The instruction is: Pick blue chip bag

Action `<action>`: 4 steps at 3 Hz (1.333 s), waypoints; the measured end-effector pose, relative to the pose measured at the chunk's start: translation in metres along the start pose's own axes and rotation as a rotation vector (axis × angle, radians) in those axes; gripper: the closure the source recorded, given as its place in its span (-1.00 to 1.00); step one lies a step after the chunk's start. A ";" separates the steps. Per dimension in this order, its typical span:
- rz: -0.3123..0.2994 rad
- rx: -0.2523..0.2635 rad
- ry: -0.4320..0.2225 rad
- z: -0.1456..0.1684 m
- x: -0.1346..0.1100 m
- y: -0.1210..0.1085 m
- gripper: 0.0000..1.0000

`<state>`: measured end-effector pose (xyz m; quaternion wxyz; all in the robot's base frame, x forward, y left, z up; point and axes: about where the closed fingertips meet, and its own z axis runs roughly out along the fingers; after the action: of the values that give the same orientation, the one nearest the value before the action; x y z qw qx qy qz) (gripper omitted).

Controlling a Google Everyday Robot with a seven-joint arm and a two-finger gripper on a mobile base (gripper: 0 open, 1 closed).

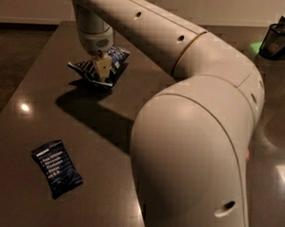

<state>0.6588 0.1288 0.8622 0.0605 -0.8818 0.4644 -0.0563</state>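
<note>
Camera view: white two-finger gripper (103,68) hanging straight down over far-left part of dark glossy tabletop (39,87), meeting puffy crinkled blue-and-white chip bag (87,70) from above, probably for top-down grasp. Grip state: cannot tell. Flat dark-blue bar wrapper (57,167) lying well apart, nearer camera.

The gripper (103,70), in the upper left of the frame, stands over the middle of the blue chip bag (85,69) and hides its lettering there. The arm (193,136) covers the centre and right of the table (39,96) and runs off the top and bottom edges. A dark mesh holder (277,40) at upper right is cut by the edge. The white text on the lower-left wrapper (56,167) is too small to read.
</note>
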 end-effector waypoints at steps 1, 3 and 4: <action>-0.003 0.057 -0.053 -0.039 -0.007 0.010 1.00; 0.007 0.140 -0.175 -0.114 -0.012 0.020 1.00; 0.017 0.168 -0.212 -0.133 -0.011 0.018 1.00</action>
<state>0.6173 0.1208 0.9897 0.1832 -0.8707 0.4564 -0.0007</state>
